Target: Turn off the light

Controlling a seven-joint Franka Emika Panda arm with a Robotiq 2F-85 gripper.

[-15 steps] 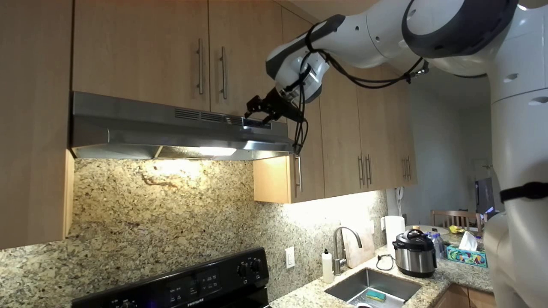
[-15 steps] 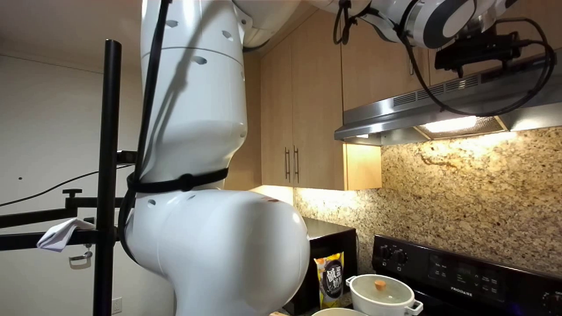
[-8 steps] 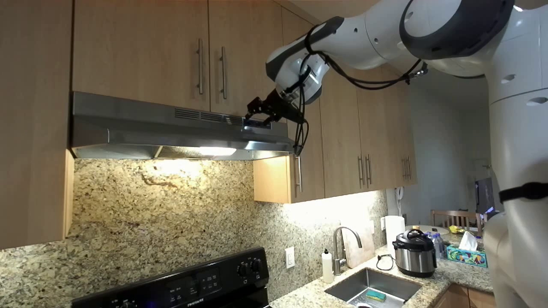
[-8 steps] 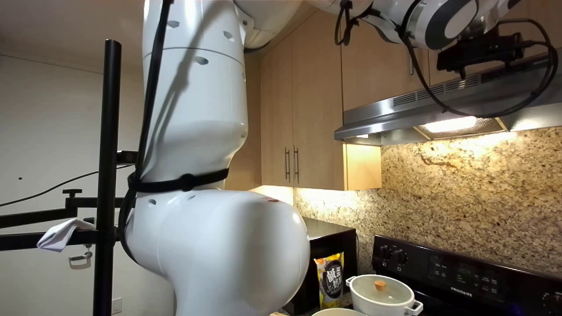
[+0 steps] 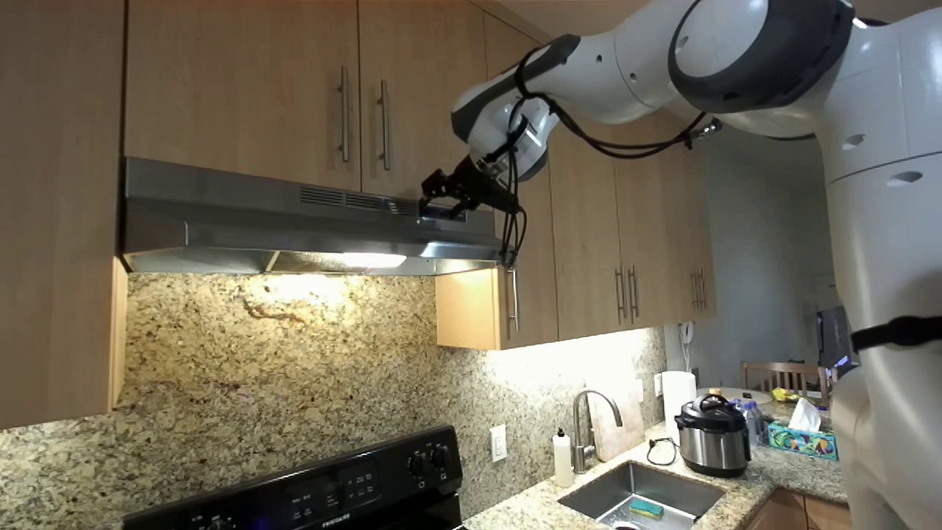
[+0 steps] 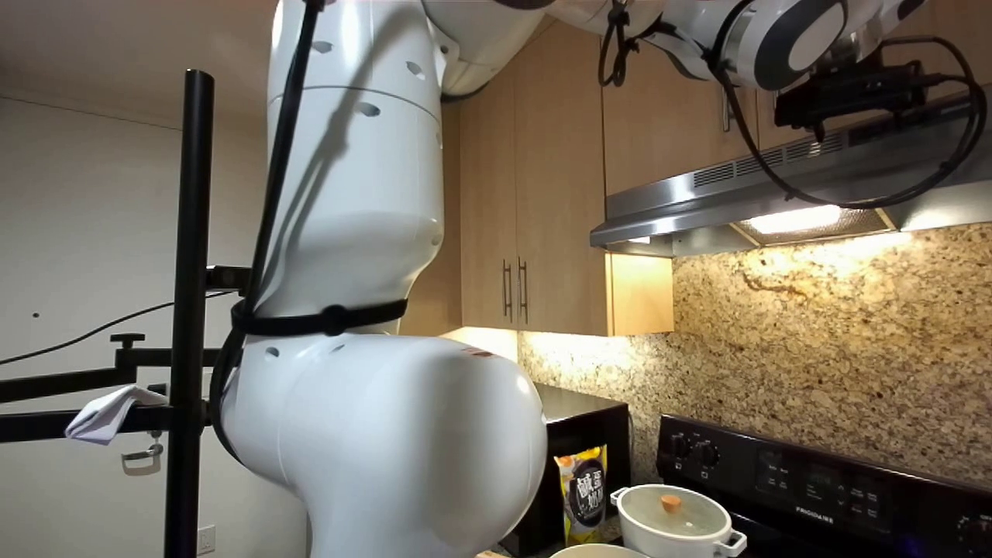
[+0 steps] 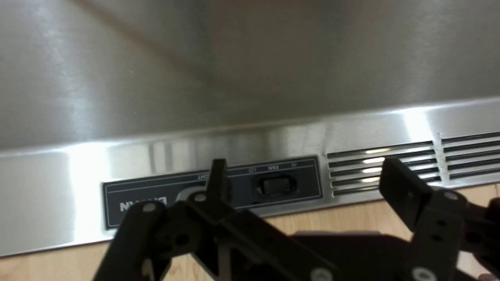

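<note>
The stainless range hood (image 5: pixel 294 228) has its light (image 5: pixel 372 260) lit; the glow also shows in an exterior view (image 6: pixel 794 220). In the wrist view the hood's black control panel (image 7: pixel 244 195) carries upside-down lettering. Its fan switch (image 7: pixel 276 185) shows between my fingers. The light switch, by the partly covered light label (image 7: pixel 203 176), is mostly hidden behind my left-hand finger (image 7: pixel 216 181). My gripper (image 7: pixel 304 169) is open and empty, over the panel and the vent slots. In an exterior view my gripper (image 5: pixel 438 208) is close in front of the panel; contact cannot be told.
Wooden cabinets (image 5: pixel 423 88) with bar handles stand above the hood. Cables (image 5: pixel 515 235) hang from the wrist beside the hood's end. Below are the stove's back panel (image 5: pixel 331 486), a sink (image 5: pixel 640 489) and a white pot (image 6: pixel 674 523).
The arm's elbow and upper links have shifted left in an exterior view. The gripper has hardly moved at the panel. It stays open, and the hood light stays lit.
</note>
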